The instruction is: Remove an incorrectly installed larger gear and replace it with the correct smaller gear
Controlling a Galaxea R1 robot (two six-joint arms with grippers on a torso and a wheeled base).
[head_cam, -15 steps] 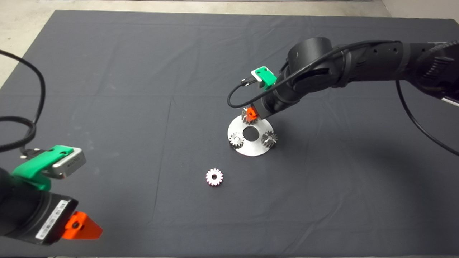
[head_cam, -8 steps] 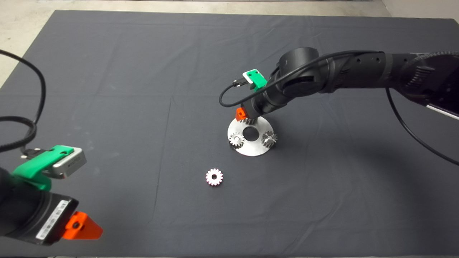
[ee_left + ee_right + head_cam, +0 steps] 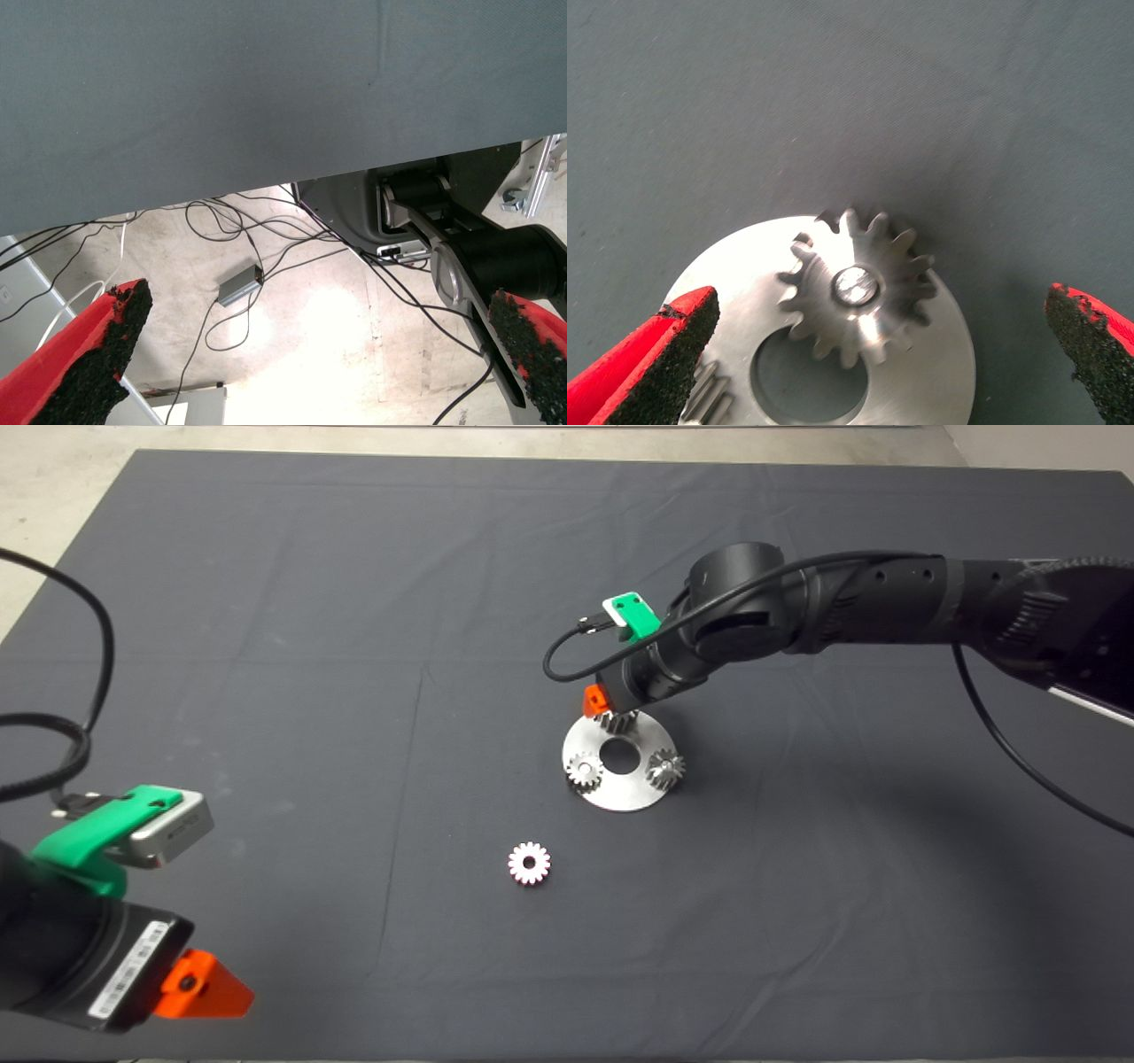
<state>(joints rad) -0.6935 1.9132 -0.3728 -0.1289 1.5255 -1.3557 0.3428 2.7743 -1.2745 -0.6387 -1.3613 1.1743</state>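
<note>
Red fingers of the right gripper stand wide apart either side of the larger gear, pinned on the steel disc's far edge. The smaller gear lies alone on the mat, nearer. The left gripper, fingers apart, waits lower left

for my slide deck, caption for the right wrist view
Open right gripper straddles the larger gear seated on a pin of the steel disc.
</note>
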